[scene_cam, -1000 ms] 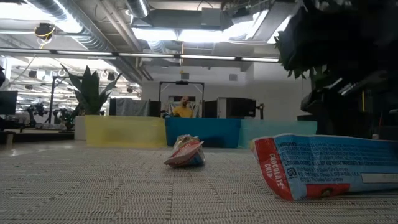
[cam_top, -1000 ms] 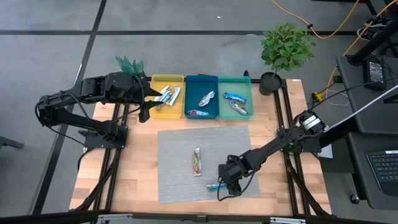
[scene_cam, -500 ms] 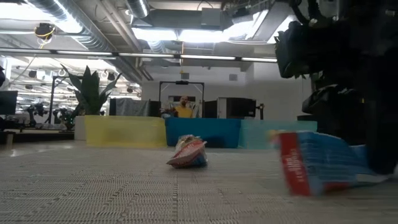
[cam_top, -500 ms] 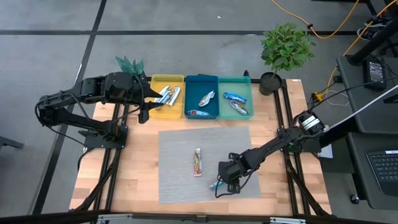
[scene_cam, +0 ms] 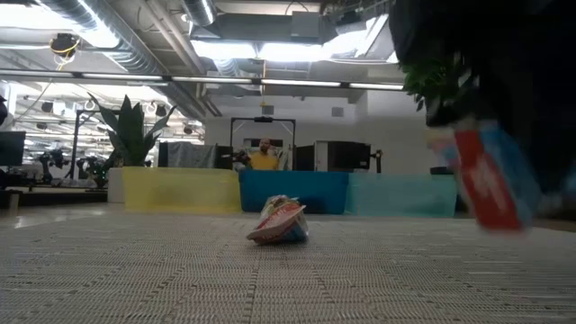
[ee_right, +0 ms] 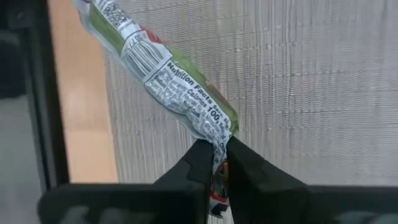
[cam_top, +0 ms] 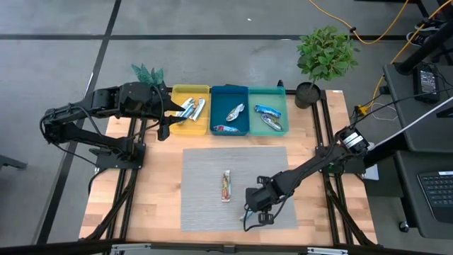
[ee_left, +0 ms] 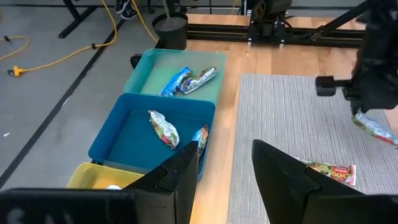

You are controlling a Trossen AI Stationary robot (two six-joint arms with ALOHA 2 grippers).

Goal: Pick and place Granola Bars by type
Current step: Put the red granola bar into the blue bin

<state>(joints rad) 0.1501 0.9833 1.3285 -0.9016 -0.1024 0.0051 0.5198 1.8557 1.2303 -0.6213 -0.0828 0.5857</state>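
Note:
My right gripper is shut on a blue, red-ended granola bar over the grey mat's near part; its printed back shows in the right wrist view. A red-orange bar lies flat on the mat and shows in the low view. My left gripper is open and empty, waiting above the yellow tray's near-left corner. Other bars lie in the yellow, blue and teal trays. My right gripper pinches the bar's body a little way in from one end between its two fingers. The fingers point down at the mat. The bar is lifted clear of the mat and tilted, its free red end hanging lowest in the low view.
The three trays stand side by side along the table's far edge, with a potted plant at the far right corner and a small green plant at the far left. Bare wood lies left and right of the mat.
The blue bar lay flat on the mat a second ago. My right gripper has raised it by one end: it first tipped up, then came clear of the mat, and now hangs tilted. The gripper has drifted slightly toward the table's left.

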